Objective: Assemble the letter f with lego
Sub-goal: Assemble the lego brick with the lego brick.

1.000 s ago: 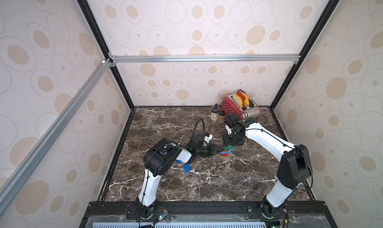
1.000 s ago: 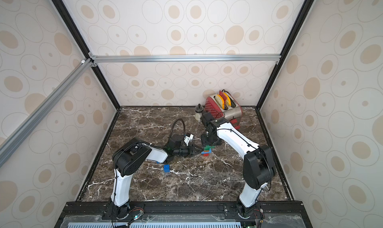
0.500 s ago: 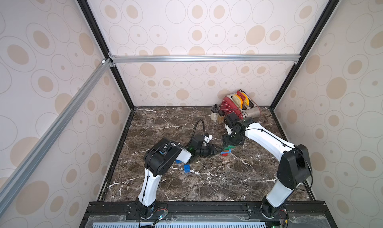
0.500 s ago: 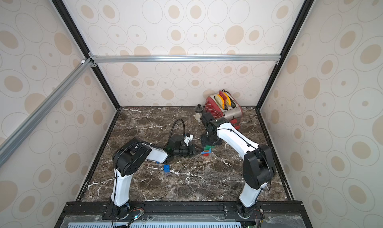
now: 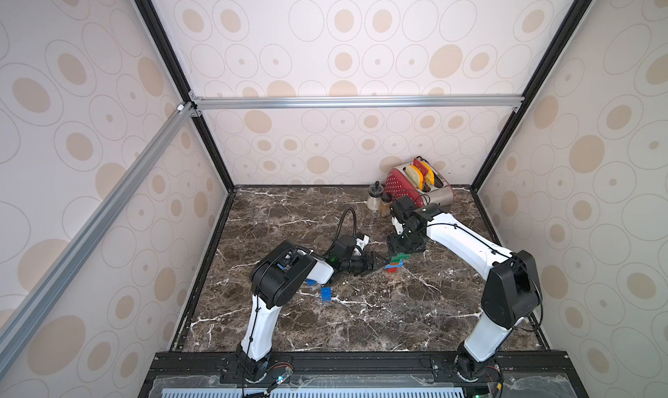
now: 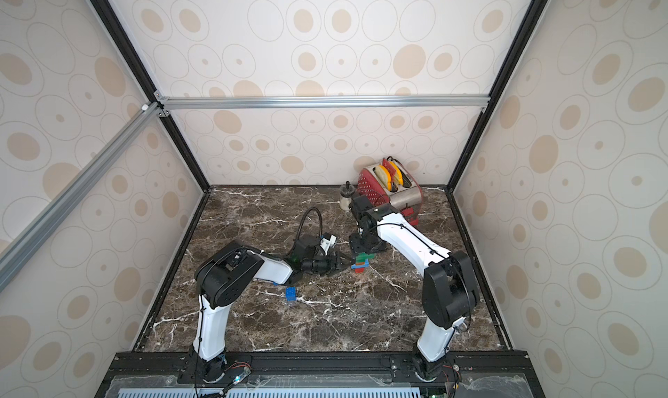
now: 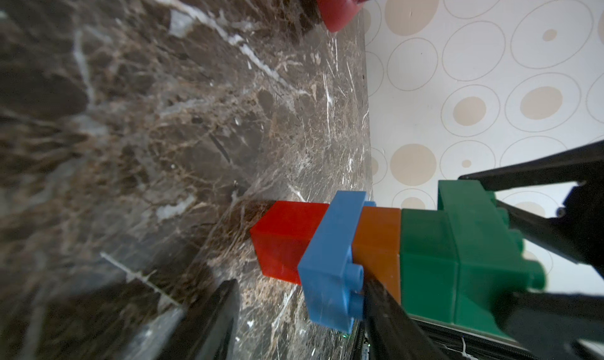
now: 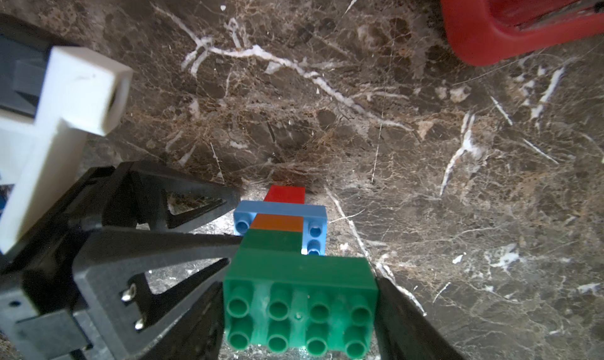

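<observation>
While both arms reach inward over the marble table [image 5: 397, 324], both top views show a small lego stack [image 5: 396, 261] standing upright a short way in front of the red toaster [image 5: 415, 183]. The left gripper [image 5: 381, 261] lies low beside the stack, on the side turned away from the toaster. The right gripper [image 5: 400, 252] comes down onto the stack from the toaster side. A loose blue brick [image 6: 290, 293] lies much farther from the toaster, near the left arm. From the left wrist, the stack reads upward from the table as red brick [image 7: 287, 240], light blue brick [image 7: 330, 260], orange brick [image 7: 379, 244], then green brick [image 7: 425, 263]. The left jaws stand spread with nothing held (one finger [image 7: 392, 316] sits just beside the light blue brick's studs, the other is clear). From the right wrist, a wider green brick [image 8: 300, 306] with eight studs tops the stack. The right fingers [image 8: 411, 329] sit against its two short ends, and I cannot tell whether they are gripping it or only flanking it.
</observation>
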Controlling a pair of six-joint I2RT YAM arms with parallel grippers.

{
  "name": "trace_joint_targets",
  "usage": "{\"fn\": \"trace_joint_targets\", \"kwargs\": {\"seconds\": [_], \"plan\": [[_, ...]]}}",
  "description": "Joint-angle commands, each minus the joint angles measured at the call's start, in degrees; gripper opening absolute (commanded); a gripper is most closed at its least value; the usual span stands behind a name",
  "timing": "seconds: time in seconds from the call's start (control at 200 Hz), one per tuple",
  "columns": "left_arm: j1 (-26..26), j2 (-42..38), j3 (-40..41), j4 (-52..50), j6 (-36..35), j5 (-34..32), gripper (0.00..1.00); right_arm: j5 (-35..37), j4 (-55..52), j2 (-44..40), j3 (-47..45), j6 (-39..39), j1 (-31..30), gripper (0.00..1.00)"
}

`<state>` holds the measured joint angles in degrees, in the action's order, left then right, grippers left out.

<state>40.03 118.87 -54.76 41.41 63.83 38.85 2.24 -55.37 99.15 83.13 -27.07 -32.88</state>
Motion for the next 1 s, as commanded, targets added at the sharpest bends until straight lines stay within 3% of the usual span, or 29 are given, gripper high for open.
{"fn": "trace_joint_targets", "kwargs": {"seconds": [0.0, 0.506, 0.566, 0.716, 0.991], "plan": [[-0.4, -0.7, 0.0, -2.2, -0.7, -0.9, 0.63, 0.4, -1.3, 0.5, 1.7, 0.5, 0.6, 0.74], [-0.4, -0.3, 0.3, -1.4, -0.2, -0.9, 0.65, -0.2, 1.1, -3.2, -1.0, 1.3, 0.6, 0.83], [-0.3, -0.4, 0.3, -1.4, -0.2, -0.9, 0.65, -0.1, 1.3, -3.7, -1.3, 1.5, 0.5, 0.89], [-0.4, -0.7, 0.3, -1.4, -0.4, -0.9, 0.68, 0.8, 2.6, -5.7, -3.0, 1.9, 0.5, 0.93], [-0.4, -2.0, 0.4, -0.6, 0.0, -0.2, 0.7, 0.5, 4.3, -9.3, -7.4, 1.3, 0.5, 0.92]]}}
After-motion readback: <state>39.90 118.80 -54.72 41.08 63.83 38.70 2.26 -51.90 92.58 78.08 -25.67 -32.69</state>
